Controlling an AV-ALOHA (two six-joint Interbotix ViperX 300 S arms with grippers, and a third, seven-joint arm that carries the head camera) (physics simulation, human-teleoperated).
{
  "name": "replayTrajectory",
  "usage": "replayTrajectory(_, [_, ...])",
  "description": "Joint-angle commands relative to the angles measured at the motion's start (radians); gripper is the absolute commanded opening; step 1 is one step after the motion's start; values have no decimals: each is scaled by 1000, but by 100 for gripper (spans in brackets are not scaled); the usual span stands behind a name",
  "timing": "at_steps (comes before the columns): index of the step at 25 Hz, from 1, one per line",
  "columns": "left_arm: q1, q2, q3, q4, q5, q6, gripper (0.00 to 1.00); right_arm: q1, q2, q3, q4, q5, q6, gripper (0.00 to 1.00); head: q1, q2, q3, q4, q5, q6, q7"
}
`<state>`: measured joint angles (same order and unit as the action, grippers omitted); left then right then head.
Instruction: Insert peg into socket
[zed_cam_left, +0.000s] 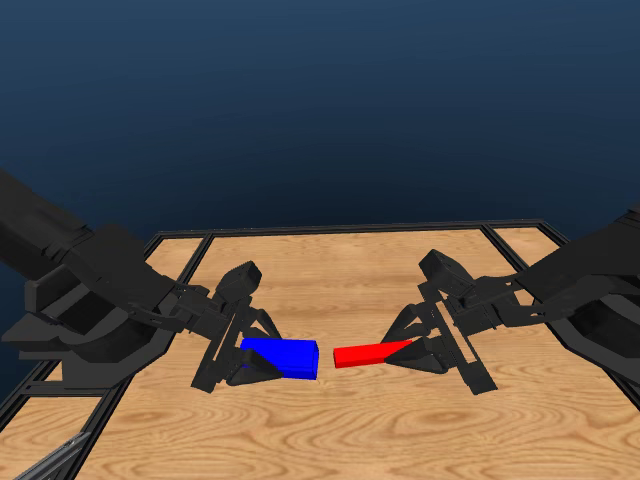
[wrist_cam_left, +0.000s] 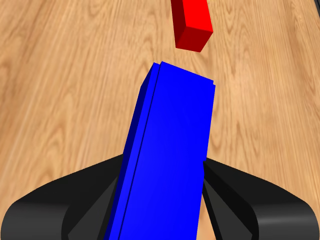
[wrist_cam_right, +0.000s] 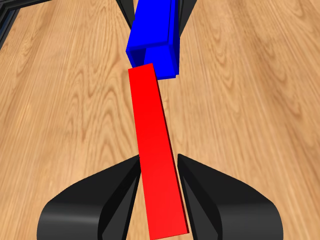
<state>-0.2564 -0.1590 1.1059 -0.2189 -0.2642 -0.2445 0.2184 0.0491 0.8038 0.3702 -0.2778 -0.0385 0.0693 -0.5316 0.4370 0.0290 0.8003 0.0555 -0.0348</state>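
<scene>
currently both task items are held above the wooden table (zed_cam_left: 330, 420), near its middle, end facing end. the socket (zed_cam_left: 281, 358) is a bright blue rectangular block, plain and unmarked, thicker and wider than the bar opposite. in the left wrist view a fine seam line runs along its length near one edge, and its far end shows a slightly stepped outline. the right wrist view shows its end face with a darker recess in it. the left gripper (zed_cam_left: 243, 360) is closed on the socket, one black jaw against each side of the block, with most of the block projecting beyond the jaws.

the peg (zed_cam_left: 370, 353) is a slim, bright red rectangular bar, plain, with flat faces and a squared end. the right gripper (zed_cam_left: 420, 352) is closed on the peg, its jaws pressed to both long sides, and the bar extends well past them toward the block.

in the head view a narrow gap separates the peg tip from the socket's end; they are just beside each other, not touching. the peg slopes slightly down toward its free end.
</scene>
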Motion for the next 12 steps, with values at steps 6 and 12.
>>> replayTrajectory(6, [10, -4, -62, 31, 10, 4, 0, -29, 29, -51, -50, 15, 57, 0, 2, 6, -8, 1, -6, -2, 4])
replayTrajectory(12, [15, 25, -87, 32, -2, 1, 0, -43, 41, -77, -72, 13, 71, 0, 4, 13, -11, 1, -10, -3, 4])
